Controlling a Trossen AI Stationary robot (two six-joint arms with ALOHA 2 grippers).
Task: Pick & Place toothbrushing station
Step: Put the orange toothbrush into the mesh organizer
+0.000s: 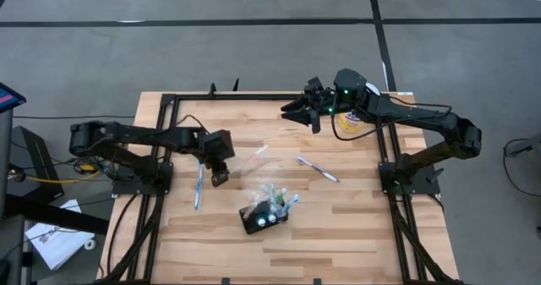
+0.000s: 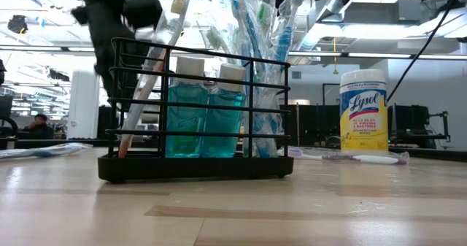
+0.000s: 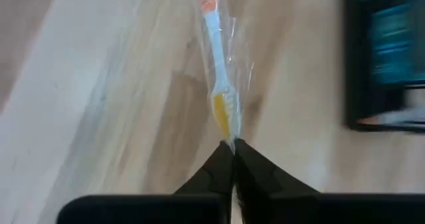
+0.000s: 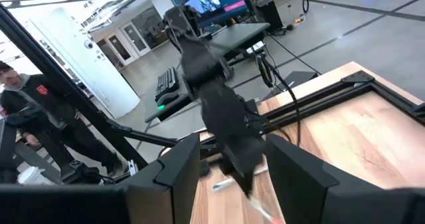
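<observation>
The wooden table (image 1: 338, 217) carries everything, with an arm at each side. The left arm reaches in from nine o'clock, and the left gripper (image 1: 220, 177) sits just left of the table's middle with its fingers (image 3: 219, 171) pressed together. In the left wrist view they pinch the end of a clear-wrapped toothbrush (image 3: 218, 84) with a white neck, an orange handle and yellow bristles; the brush points away over the boards, and whether it is lifted or lies on the wood cannot be told.

The right arm hangs over the far edge near one o'clock, and the right gripper (image 1: 297, 109) has its fingers (image 4: 179, 167) spread apart with nothing between them.

The toothbrushing station (image 1: 264, 217) stands upright on the table at about six o'clock from the centre, apart from both grippers. The low view shows it as a black wire rack (image 2: 197, 107) holding two bottles of blue-green liquid (image 2: 201, 118) side by side and a bunch of wrapped toothbrushes (image 2: 255, 20) standing on end.

A Lysol wipes canister (image 2: 363, 111) stands upright near the far right edge. One loose toothbrush (image 1: 317, 169) lies at about three o'clock from the centre, another (image 1: 199, 188) beside the left gripper.
</observation>
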